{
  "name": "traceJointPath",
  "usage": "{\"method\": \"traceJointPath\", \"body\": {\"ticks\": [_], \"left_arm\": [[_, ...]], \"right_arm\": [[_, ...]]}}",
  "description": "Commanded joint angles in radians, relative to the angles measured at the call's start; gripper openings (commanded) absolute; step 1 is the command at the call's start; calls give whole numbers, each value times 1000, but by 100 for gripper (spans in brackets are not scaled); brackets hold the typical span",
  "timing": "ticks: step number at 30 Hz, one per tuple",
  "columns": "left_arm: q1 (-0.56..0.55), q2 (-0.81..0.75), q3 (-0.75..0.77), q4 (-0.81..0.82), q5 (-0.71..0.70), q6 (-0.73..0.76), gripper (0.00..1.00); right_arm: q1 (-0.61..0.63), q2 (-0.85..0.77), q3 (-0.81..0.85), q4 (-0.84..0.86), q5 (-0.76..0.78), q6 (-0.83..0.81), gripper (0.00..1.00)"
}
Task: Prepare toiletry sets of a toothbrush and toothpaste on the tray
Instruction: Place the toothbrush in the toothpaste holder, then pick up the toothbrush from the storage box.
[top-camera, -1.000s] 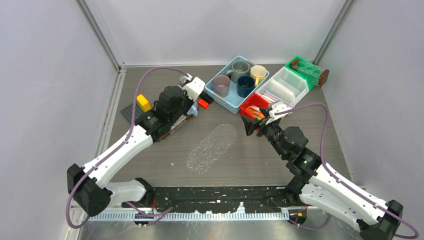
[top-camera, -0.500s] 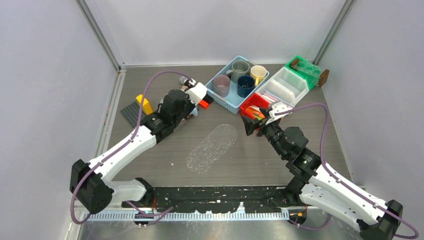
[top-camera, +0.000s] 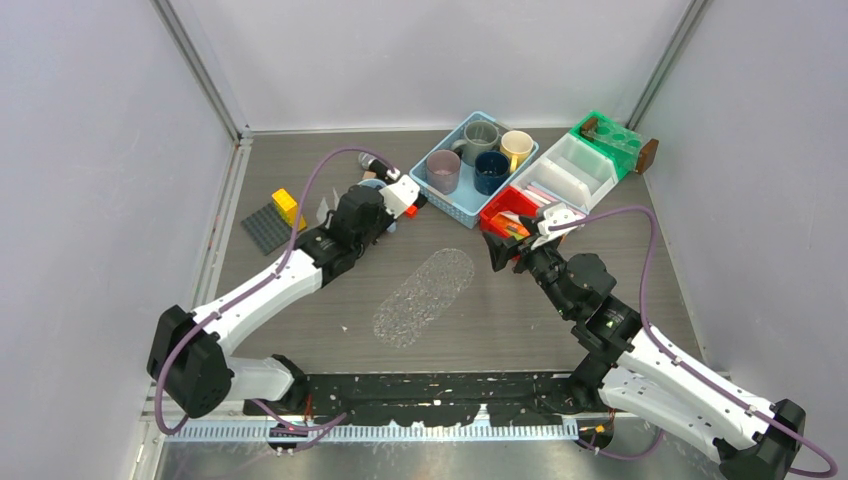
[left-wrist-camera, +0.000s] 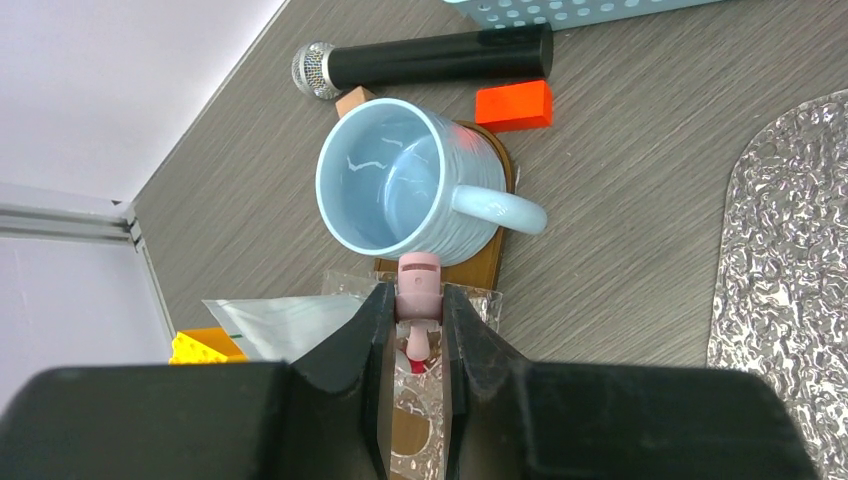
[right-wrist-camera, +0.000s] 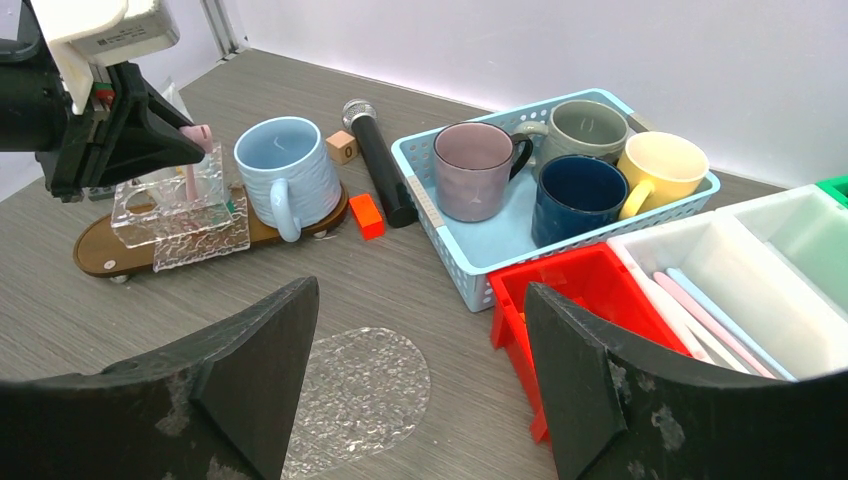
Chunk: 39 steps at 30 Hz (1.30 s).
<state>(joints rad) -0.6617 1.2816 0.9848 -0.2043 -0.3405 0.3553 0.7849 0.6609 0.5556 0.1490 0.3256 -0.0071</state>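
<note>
My left gripper (left-wrist-camera: 415, 300) is shut on the head end of a pink toothbrush (left-wrist-camera: 419, 285). The brush hangs upright over a clear glass holder (right-wrist-camera: 170, 200) on a brown wooden tray (right-wrist-camera: 110, 255), next to a pale blue mug (left-wrist-camera: 400, 185). My right gripper (right-wrist-camera: 420, 380) stands open and empty in front of a red bin (right-wrist-camera: 570, 290), where something orange (top-camera: 512, 228) shows, perhaps a toothpaste tube. More pastel toothbrushes (right-wrist-camera: 700, 310) lie in the white bin beside it.
A clear textured oval plate (top-camera: 425, 295) lies mid-table. A blue basket (right-wrist-camera: 480, 245) holds several mugs. A black microphone (left-wrist-camera: 430, 58) and an orange block (left-wrist-camera: 513, 105) lie behind the mug. A green bin (top-camera: 612, 135) stands back right, a yellow brick (top-camera: 287, 207) on a grey baseplate at left.
My left arm has lowered the pink toothbrush. The right arm has not moved.
</note>
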Motion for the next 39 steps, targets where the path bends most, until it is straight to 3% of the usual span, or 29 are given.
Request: {"method": "traceJointPath", "body": {"ticks": [1,14,24,39], "left_arm": [[-2,-3,-14,99,-26,27,6],[-1,-23,-56,156,-25,45,12],[0,-22,-64,140,-43,66,22],[0,-76,-31,100,-4,40,49]], "right_arm": [[7,-9,-2,47,16,-15,82],[7,-21,-3,43,13,-14,82],[6,-23,-2,41,10,-15,82],[7,-16,33,-4,20,-6,82]]}}
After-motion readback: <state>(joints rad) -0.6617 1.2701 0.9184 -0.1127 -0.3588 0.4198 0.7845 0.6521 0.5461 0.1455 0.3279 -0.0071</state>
